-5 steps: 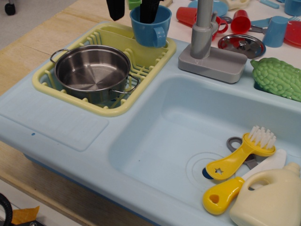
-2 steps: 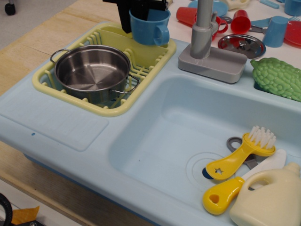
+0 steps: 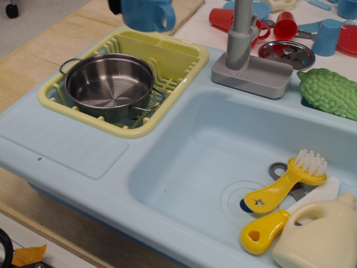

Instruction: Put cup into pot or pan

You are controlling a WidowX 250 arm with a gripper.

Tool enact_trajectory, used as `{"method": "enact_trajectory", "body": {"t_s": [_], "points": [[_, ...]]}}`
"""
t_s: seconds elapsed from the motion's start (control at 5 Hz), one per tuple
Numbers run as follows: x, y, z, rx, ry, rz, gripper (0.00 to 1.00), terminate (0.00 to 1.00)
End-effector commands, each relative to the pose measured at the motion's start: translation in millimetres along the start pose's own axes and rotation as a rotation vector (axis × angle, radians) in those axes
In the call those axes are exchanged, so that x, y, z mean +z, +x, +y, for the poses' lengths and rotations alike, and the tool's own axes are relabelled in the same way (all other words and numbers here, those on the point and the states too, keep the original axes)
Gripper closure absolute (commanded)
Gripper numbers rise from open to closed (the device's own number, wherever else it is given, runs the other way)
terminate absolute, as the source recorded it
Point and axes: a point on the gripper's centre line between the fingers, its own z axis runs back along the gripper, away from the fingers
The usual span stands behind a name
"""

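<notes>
The medium-blue cup (image 3: 146, 14) with its loop handle hangs in the air at the top edge, above the far end of the yellow dish rack (image 3: 187, 61), and its top is cut off by the frame. Only a dark bit of my gripper (image 3: 115, 5) shows at the cup's left side; the rest is out of view. The cup is off the rack, so the gripper is shut on it. The shiny steel pot (image 3: 109, 84) with two wire handles sits empty in the rack, below and left of the cup.
A grey faucet (image 3: 242, 39) stands right of the rack. Behind it are a steel lid (image 3: 286, 53), red cups (image 3: 285, 25) and a pale blue cup (image 3: 326, 36). The sink basin (image 3: 212, 145) holds a yellow brush (image 3: 287, 181) and a cream bottle (image 3: 318, 237). A green bumpy vegetable (image 3: 329, 92) lies at the right.
The gripper closed on the cup in the rack's far compartment, then lifted it up and to the left. The pot has not moved.
</notes>
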Motion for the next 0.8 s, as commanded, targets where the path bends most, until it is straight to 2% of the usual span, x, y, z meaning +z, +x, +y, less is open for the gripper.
{"method": "enact_trajectory", "body": {"t_s": [0.0,0.2,0.4,0.6], "points": [[4.1,-22.3,22.3,0.089,-0.021,0.005,1.00,0.00],[-8.9,-26.4,24.3,0.093,-0.053,0.012,0.00,0.00],[-15.5,-29.8,24.4,0.090,-0.089,0.005,0.00,0.00],[-27.5,-36.5,22.4,0.119,-0.165,0.024,0.00,0.00]]}}
